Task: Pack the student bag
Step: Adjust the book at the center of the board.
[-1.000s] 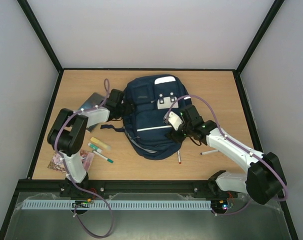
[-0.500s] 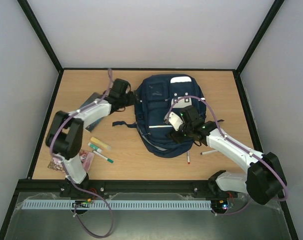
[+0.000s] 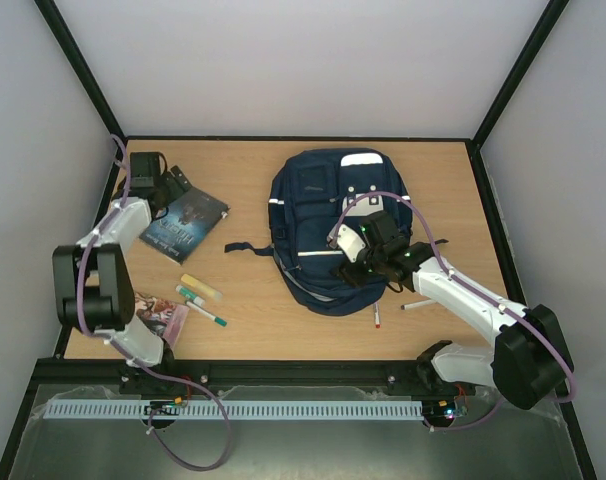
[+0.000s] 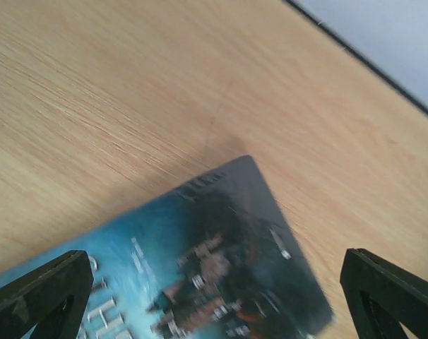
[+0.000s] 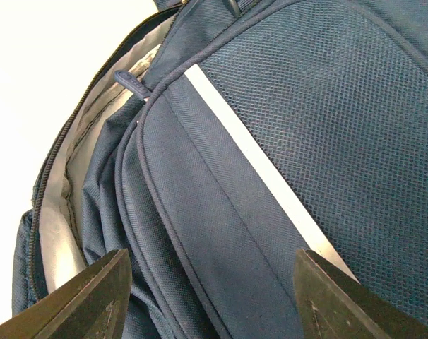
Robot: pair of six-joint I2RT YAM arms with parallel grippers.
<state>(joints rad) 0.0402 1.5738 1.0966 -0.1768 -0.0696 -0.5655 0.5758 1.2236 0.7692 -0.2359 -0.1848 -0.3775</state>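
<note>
1. The bag (image 3: 323, 215) is lying mid-way across the worktop (image 3: 463, 190). The right fingers (image 5: 87, 296) are being held apart astride its front, and whether they are gripping it cannot be told.
2. The left fingers (image 4: 44, 289) are being held wide open over the book (image 4: 221, 247). Lying flat, it is risking being pushed along rather than lifted.

The student bag (image 3: 313, 215), a large navy-blue fabric backpack, is lying flat on the table (image 3: 453, 190), slightly right of the middle. Its front is facing up and its top is pointing toward the far edge. A white patch (image 3: 361, 159) is showing at the top. 1 white reflective stripe (image 5: 263, 176) is running across the front beside a mesh panel (image 5: 355, 99). A dark strap (image 3: 245, 248) is trailing out leftward. The main zipper is gaping open, exposing grey lining (image 5: 58, 205), with 1 zipper pull (image 5: 129, 80) sitting beside the stripe's end.
</note>
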